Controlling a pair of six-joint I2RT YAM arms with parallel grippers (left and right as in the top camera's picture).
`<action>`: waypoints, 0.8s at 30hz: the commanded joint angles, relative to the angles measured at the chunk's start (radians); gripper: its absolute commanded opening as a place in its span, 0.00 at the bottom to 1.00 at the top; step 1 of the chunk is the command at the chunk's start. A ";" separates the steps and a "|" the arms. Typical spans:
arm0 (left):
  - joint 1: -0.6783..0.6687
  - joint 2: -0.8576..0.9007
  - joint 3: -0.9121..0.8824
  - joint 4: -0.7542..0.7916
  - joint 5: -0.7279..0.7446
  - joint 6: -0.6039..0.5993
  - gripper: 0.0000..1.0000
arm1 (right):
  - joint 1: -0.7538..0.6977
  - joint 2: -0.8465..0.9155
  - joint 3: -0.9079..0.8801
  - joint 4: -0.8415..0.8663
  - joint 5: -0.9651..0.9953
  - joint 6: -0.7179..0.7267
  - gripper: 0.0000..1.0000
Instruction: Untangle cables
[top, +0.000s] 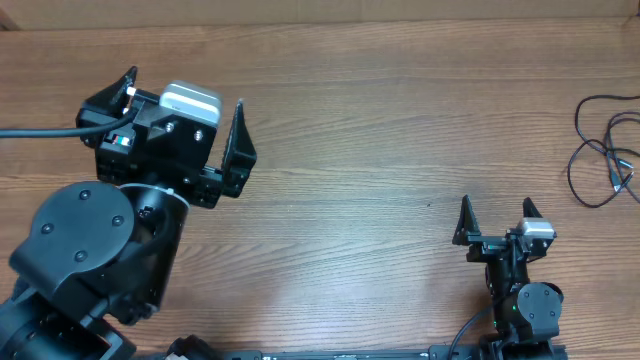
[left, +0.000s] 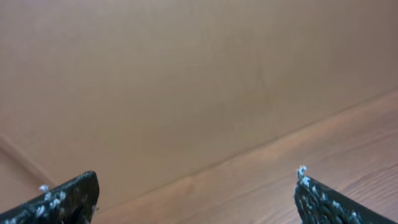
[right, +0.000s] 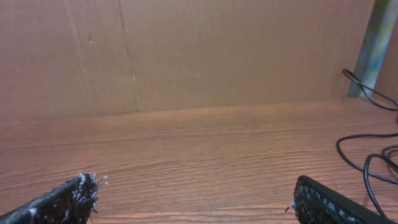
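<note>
The cables are thin black cords lying in loose loops on the wooden table at the far right edge; they also show at the right of the right wrist view. My right gripper is open and empty near the front right, to the left of and below the cables. In its wrist view only wood lies between the fingertips. My left gripper is open and empty at the far left, raised above the table. In its wrist view nothing is between the fingers.
A brown cardboard wall stands along the table's back edge. The wooden table stretches between the two arms. A thick black robot wire runs off the left edge.
</note>
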 joint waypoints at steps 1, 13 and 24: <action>-0.001 0.016 0.003 0.171 0.089 -0.001 1.00 | 0.005 0.002 -0.009 0.004 0.011 -0.004 1.00; -0.001 0.150 0.003 1.491 0.482 0.000 1.00 | 0.005 0.002 -0.009 0.004 0.011 -0.004 1.00; 0.138 -0.011 -0.029 1.378 0.702 -0.048 1.00 | 0.005 0.002 -0.009 0.004 0.011 -0.004 1.00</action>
